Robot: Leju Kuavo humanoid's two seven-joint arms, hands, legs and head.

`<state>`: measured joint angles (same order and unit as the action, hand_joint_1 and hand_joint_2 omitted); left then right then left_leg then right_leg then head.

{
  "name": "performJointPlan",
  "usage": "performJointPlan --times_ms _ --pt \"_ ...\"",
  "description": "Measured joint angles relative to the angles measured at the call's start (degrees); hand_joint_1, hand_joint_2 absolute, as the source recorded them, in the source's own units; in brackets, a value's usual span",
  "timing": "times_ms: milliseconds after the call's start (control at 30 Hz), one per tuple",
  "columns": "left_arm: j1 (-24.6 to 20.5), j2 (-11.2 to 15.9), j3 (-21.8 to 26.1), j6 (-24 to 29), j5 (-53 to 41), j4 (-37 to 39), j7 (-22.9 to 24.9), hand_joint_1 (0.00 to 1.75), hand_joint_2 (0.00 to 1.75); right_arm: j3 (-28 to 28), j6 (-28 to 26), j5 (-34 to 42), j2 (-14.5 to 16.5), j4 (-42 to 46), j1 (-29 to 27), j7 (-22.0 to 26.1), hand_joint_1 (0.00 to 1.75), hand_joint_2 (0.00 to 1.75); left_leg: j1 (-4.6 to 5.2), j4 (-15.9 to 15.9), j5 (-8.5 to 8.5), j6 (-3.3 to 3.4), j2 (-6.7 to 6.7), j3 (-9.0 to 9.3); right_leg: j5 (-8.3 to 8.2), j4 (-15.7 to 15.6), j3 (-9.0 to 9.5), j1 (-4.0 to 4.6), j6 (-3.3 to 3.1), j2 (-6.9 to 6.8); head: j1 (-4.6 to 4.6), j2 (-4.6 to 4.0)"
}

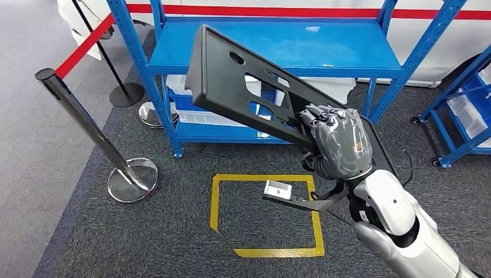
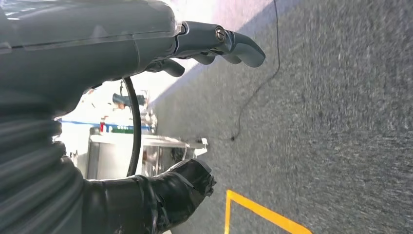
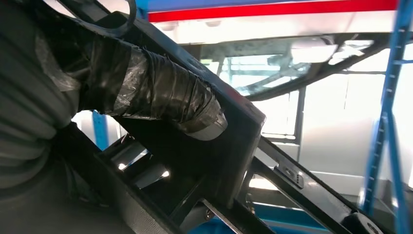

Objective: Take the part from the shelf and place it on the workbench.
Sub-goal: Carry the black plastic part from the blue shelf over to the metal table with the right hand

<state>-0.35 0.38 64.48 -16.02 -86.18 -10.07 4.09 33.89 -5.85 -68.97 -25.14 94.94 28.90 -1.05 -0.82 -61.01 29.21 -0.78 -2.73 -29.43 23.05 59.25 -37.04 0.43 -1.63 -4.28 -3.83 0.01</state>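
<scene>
A long black plastic part (image 1: 243, 87) with several cut-outs is held up in the air, tilted, in front of the blue shelf (image 1: 278, 49). My right hand (image 1: 339, 145) grips its lower right end, fingers wrapped over the edge. In the right wrist view the taped thumb (image 3: 160, 92) presses against the part's black frame (image 3: 229, 146). My left hand (image 2: 160, 112) hangs over the grey carpet with its fingers (image 2: 229, 44) apart and nothing in it.
A yellow taped square (image 1: 263, 214) marks the carpet below the part. A chrome post (image 1: 87, 124) with a round base stands to the left, and a red belt (image 1: 87, 49) runs from it. Another blue rack (image 1: 463, 110) stands at right.
</scene>
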Motion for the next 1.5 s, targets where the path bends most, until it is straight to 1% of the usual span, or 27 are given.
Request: performJointPlan --times_ms 33,100,133,200,267,333,367,433,500,533,600,667,767,800,833,867,933,1000,1067,1133,1167,1233,1300,1333,1400,1467,1500 --pt "-0.03 -0.01 0.0 -0.01 0.0 -0.01 -0.03 0.0 1.75 -0.04 0.01 0.02 -0.05 -0.05 0.1 0.0 1.75 1.75 0.28 2.34 0.79 0.32 -0.24 1.21 -0.4 0.18 -0.28 -0.01 0.32 -0.56 0.02 0.0" --pt "0.23 -0.04 0.0 -0.06 -0.01 -0.01 -0.09 0.0 1.75 -0.07 0.15 0.06 -0.11 -0.17 0.25 0.0 1.75 1.75 0.43 3.36 0.23 1.24 0.48 0.65 -1.13 0.14 -0.54 -0.18 1.03 -1.29 0.04 -0.01" --pt "0.38 -0.04 0.0 -0.1 -0.02 -0.01 -0.13 0.0 1.75 -0.07 0.34 0.09 -0.11 -0.22 0.34 0.0 1.75 1.75 0.37 3.48 -0.49 1.72 0.89 0.11 -0.46 0.54 -0.86 -0.32 1.44 -0.62 0.05 -0.01" --pt "0.39 -0.06 0.0 -0.17 -0.03 -0.01 -0.25 0.0 1.75 -0.08 0.73 0.19 -0.15 -0.3 0.54 -0.04 1.75 1.75 0.19 3.64 -2.08 2.67 1.58 -1.32 3.94 3.93 -2.12 -0.55 2.13 1.95 0.06 -0.01" --pt "0.25 -0.1 0.0 -0.17 -0.04 -0.01 -0.34 0.0 1.75 -0.08 0.99 0.34 -0.25 -0.39 0.63 -0.11 1.75 1.75 0.31 3.57 -3.72 3.1 2.52 -3.36 9.72 10.96 -3.7 -0.62 2.31 3.82 0.06 -0.01" --pt "0.24 -0.13 0.0 -0.15 -0.04 -0.01 -0.39 0.0 1.75 -0.07 1.16 0.55 -0.3 -0.54 0.66 -0.16 1.75 1.75 0.45 3.41 -5.41 3.1 3.67 -5.62 10.95 16.04 -3.61 -0.59 2.09 4.22 0.05 -0.01" --pt "0.27 -0.14 0.0 -0.15 -0.04 -0.01 -0.39 0.0 1.75 -0.07 1.22 0.66 -0.3 -0.6 0.7 -0.17 1.75 1.75 0.49 3.3 -6.21 3.03 4.25 -6.69 9.63 16.07 -2.34 -0.54 1.85 4.33 0.04 -0.01" --pt "0.25 -0.27 0.0 -0.12 -0.04 -0.01 -0.39 0.0 1.75 -0.08 1.43 1.04 -0.35 -0.65 1.08 -0.19 1.75 1.75 0.47 3.08 -7.7 2.83 5.37 -8.51 6.68 10.4 3.16 -0.22 0.97 5.64 0.03 0.0" --pt "0.14 -0.58 0.0 -0.06 -0.04 -0.01 -0.38 0.0 1.75 -0.11 1.64 1.51 -0.55 -0.65 1.73 -0.16 1.75 1.75 0.42 3.09 -9.13 2.43 6.44 -9.52 7.29 1.7 9.35 0.09 0.06 7.97 0.02 0.0" --pt "0.1 -0.74 -0.01 -0.03 -0.04 -0.01 -0.37 0.0 1.75 -0.14 1.69 1.69 -0.71 -0.65 2.0 -0.14 1.75 1.75 0.28 3.33 -9.87 2.14 6.95 -9.69 7.96 -1.01 11.0 0.25 -0.23 8.7 0.04 0.0" --pt "0.23 -0.92 -0.02 0.0 -0.04 0.01 -0.34 0.0 1.75 -0.21 1.73 1.88 -0.97 -0.67 2.31 -0.07 1.75 1.75 0.14 4.23 -11.45 1.33 8.22 -9.79 7.62 -2.72 11.32 0.49 -0.4 8.01 0.09 -0.01" --pt "0.42 -0.99 -0.02 0.01 -0.04 0.01 -0.25 0.0 1.75 -0.21 1.75 1.97 -1.01 -0.71 2.57 -0.03 1.75 1.75 0.3 3.55 -10.33 0.84 7.4 -10.68 5.95 -3.81 10.51 0.22 -0.99 6.45 0.05 -0.01" --pt "0.34 -0.95 -0.01 0.09 -0.04 -0.02 -0.25 0.0 1.75 -0.21 1.86 2.26 -1.01 -0.79 2.96 -0.01 1.75 1.75 -0.03 -5.13 -1.6 0.23 4.01 -13.37 3.48 -4.3 8.28 -0.1 -1.64 3.91 -0.06 -0.01" --pt "0.31 -0.97 -0.01 0.1 -0.04 -0.02 -0.28 0.0 1.75 -0.21 1.96 2.53 -1.02 -0.8 3.14 -0.01 1.75 1.75 -0.36 -8.96 0.24 -0.19 3.61 -13.99 2.86 -4.14 7.34 -0.12 -1.5 3.07 -0.06 -0.01" --pt "0.31 -1.02 -0.01 0.1 -0.04 -0.01 -0.3 0.0 1.75 -0.21 2.17 2.94 -1.03 -0.81 3.4 0.01 1.75 1.75 -0.79 -12.02 0.39 -0.7 3.39 -14.11 2.26 -3.89 6.29 -0.2 -1.26 2.22 -0.06 -0.01" --pt "0.31 -1.06 -0.01 0.11 -0.04 -0.01 -0.32 0.0 1.75 -0.21 2.45 3.39 -1.04 -0.83 3.77 0.03 1.75 1.75 -1.27 -13.72 -0.79 -1.27 3.22 -13.63 1.71 -3.52 5.19 -0.33 -0.94 1.43 -0.05 -0.01" --pt "0.23 -1.12 -0.01 0.12 -0.04 -0.02 -0.31 0.0 1.75 -0.21 3.2 4.27 -1.17 -0.83 4.97 0.11 1.75 1.75 -2.29 -12.13 -4.08 -2.52 2.37 -10.09 0.82 -2.25 2.84 -0.74 -0.1 0.02 -0.07 -0.01" --pt "-0.13 -1.21 0.0 0.14 -0.04 -0.06 -0.31 0.0 1.75 -0.35 3.75 4.91 -1.56 -0.76 6.46 0.26 1.75 1.75 -2.56 -4.96 -2.9 -3.36 0.38 -3.75 0.37 -0.42 0.65 -1.07 0.79 -1.19 -0.09 0.01" --pt "-0.35 -1.36 0.0 0.11 -0.04 -0.08 -0.36 0.0 1.75 -0.82 4.08 5.33 -2.12 -0.7 7.5 0.47 1.75 1.75 -1.78 0.6 -0.12 -2.48 -0.64 -0.45 -0.38 0.72 -0.7 -1.37 1.86 -2.56 -0.05 0.01" --pt "0.12 -1.37 0.0 0.08 -0.04 -0.07 -0.34 0.0 1.75 -1.15 4.55 5.64 -2.39 -0.75 7.85 0.63 1.75 1.75 -1.07 1.78 -0.23 -0.55 0.07 -1.2 -1.46 0.54 -1.04 -1.87 3.03 -3.46 0.0 0.0" --pt "0.4 -1.31 0.01 0.07 -0.04 -0.07 -0.28 0.0 1.75 -1.16 4.83 5.77 -2.38 -0.85 7.97 0.68 1.75 1.75 -0.97 1.99 -0.88 0.2 0.45 -1.65 -1.08 0.64 -1.24 -2.17 3.45 -2.62 0.01 -0.01" --pt "0.65 -1.22 0.02 0.03 -0.05 -0.08 -0.2 0.0 1.75 -1.17 5.24 5.95 -2.46 -1.03 8.43 0.74 1.75 1.75 -0.9 2.37 -2.42 1.6 1.02 -2.89 2.91 3.76 -2.42 -2.39 3.79 0.77 0.03 -0.01" --pt "0.45 -1.22 0.02 -0.03 -0.05 -0.09 -0.21 0.0 1.75 -1.17 5.49 5.99 -2.62 -1.2 8.91 0.71 1.75 1.75 -0.43 2.38 -3.9 2.38 1.92 -4.72 8.73 10.61 -4.09 -2.05 3.41 3.55 0.04 -0.01" --pt "0.35 -1.25 0.02 -0.07 -0.05 -0.09 -0.23 0.0 1.75 -1.17 5.64 6.01 -2.68 -1.32 9.01 0.66 1.75 1.75 -0.16 2.37 -4.69 2.59 2.58 -5.7 10.33 13.76 -4.44 -1.74 3.07 4.02 0.03 -0.01" --pt "0.24 -1.34 0.02 -0.13 -0.04 -0.08 -0.26 0.0 1.75 -1.17 5.87 6.1 -2.7 -1.55 9.15 0.56 1.75 1.75 0.25 2.34 -6.33 2.75 4.04 -7.74 9.61 15.73 -2.9 -0.88 2.03 4.38 0.02 -0.01" --pt "0.21 -1.45 0.02 -0.14 -0.05 -0.07 -0.26 0.0 1.75 -1.17 5.91 6.25 -2.71 -1.63 9.68 0.46 1.75 1.75 0.36 2.34 -7.98 2.71 5.37 -9.51 6.82 10.72 2.22 0.29 0.54 5.47 0.02 0.0" --pt "0.14 -1.64 0.02 -0.14 -0.05 -0.07 -0.27 0.0 1.75 -1.17 5.91 6.31 -2.72 -1.59 10.18 0.4 1.75 1.75 0.42 2.36 -8.77 2.61 5.92 -10.17 6.83 6.26 5.59 0.84 -0.39 6.62 0.01 0.0"
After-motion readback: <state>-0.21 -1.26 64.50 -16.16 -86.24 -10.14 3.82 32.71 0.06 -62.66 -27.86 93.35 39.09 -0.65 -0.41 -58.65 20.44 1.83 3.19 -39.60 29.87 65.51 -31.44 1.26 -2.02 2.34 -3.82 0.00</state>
